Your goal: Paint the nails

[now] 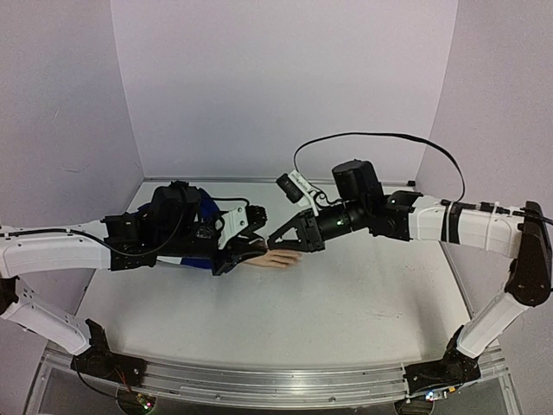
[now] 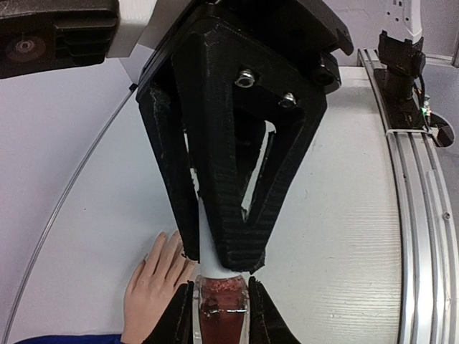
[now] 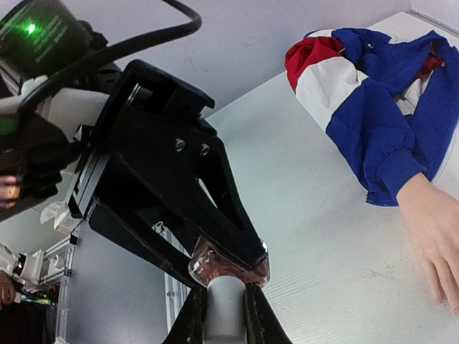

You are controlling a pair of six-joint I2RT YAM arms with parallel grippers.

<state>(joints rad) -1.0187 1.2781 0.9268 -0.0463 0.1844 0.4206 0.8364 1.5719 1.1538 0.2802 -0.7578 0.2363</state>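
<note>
The pale peach mannequin hand (image 1: 278,258) lies flat on the table, its blue, red and white sleeve (image 1: 204,212) under my left arm. It also shows in the left wrist view (image 2: 152,287) and the right wrist view (image 3: 434,236). Its nails are too small to make out. My left gripper (image 2: 221,287) is shut on the glass body of a small pink bottle (image 2: 224,315), held well above the table and the hand. My right gripper (image 3: 226,294) is shut on the bottle's white cap (image 3: 226,308). The two grippers meet tip to tip (image 1: 268,245).
The sleeve (image 3: 373,107) lies bunched at the back left of the white table (image 1: 363,303). A metal rail (image 1: 285,380) runs along the near edge. Purple walls close in the back and sides.
</note>
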